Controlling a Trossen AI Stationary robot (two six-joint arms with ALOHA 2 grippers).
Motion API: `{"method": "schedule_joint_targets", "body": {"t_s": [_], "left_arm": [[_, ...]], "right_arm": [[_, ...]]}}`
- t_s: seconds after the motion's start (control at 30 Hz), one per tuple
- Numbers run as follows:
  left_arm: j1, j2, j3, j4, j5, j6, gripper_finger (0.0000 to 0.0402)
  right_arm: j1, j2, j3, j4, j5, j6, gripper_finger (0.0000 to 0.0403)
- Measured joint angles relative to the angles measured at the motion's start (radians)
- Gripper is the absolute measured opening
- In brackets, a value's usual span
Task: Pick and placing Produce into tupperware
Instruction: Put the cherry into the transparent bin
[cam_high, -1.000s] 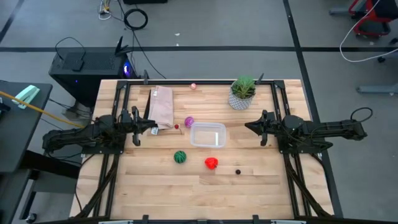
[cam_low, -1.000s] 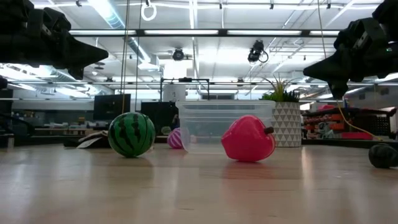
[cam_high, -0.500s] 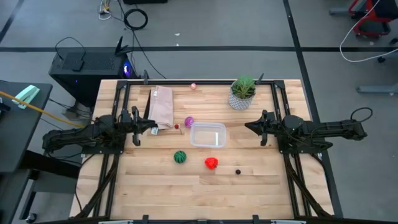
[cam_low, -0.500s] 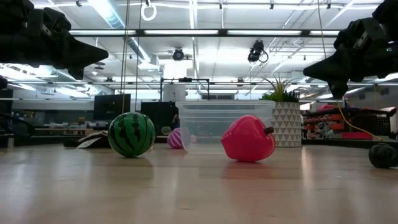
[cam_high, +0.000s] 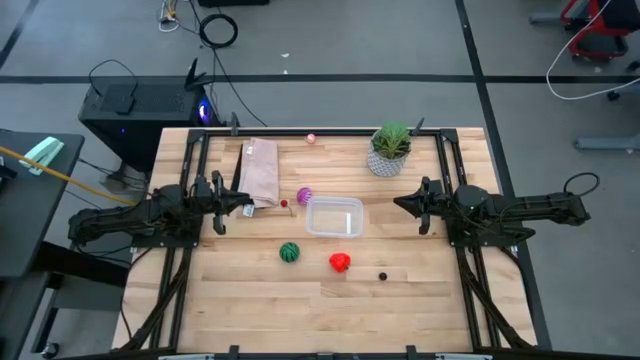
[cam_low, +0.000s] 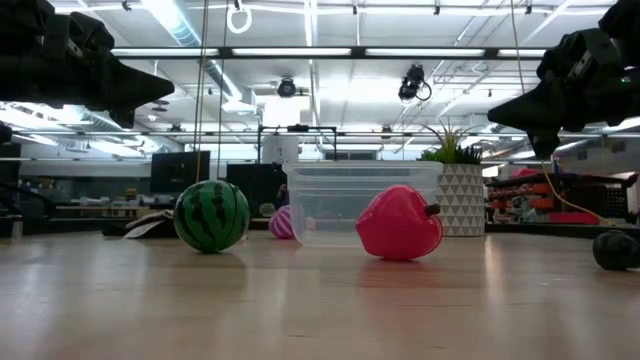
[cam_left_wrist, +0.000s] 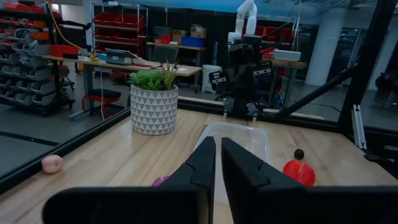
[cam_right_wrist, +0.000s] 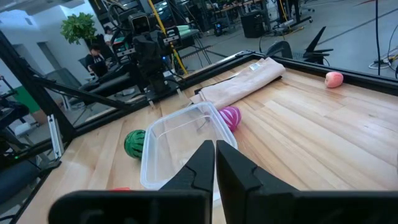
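Observation:
The clear tupperware (cam_high: 334, 217) stands at the table's middle, empty as far as I can see. The green striped ball (cam_high: 289, 252) and the red lumpy piece (cam_high: 340, 262) rest on the wood near it; the purple-pink ball (cam_high: 304, 196) and a tiny red bit (cam_high: 286, 204) lie at its far left, a dark bit (cam_high: 382, 276) at its near right, a pink piece (cam_high: 311, 138) at the far edge. My left gripper (cam_high: 250, 207) hovers left of the tub, shut and empty. My right gripper (cam_high: 397, 203) hovers right of it, shut and empty.
A folded pinkish cloth (cam_high: 260, 170) lies at the far left, beside my left gripper. A potted plant in a white patterned pot (cam_high: 389, 150) stands at the far right. Black frame rails run along the table's left and right sides. Bare wood lies toward the near edge.

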Motion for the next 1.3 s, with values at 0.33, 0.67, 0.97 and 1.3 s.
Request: {"method": "schedule_joint_targets", "body": {"t_s": [0.33,0.67,0.97,1.3], "left_arm": [[0.0,0.0,0.0,0.005,0.0,0.002,0.0025],[0.0,0.0,0.0,0.031,0.0,0.199,0.0029],[0.0,0.0,0.0,0.188,-0.001,0.337,0.0018],[0.0,0.0,0.0,0.708,-0.214,0.298,0.0014]], "right_arm": [[0.0,0.0,0.0,0.0,0.007,0.002,0.0023],[0.0,0.0,0.0,0.002,0.015,0.069,0.0023],[0.0,0.001,0.0,0.084,0.162,0.279,0.0023],[0.0,0.0,0.0,0.541,0.475,0.362,0.0023]]}}
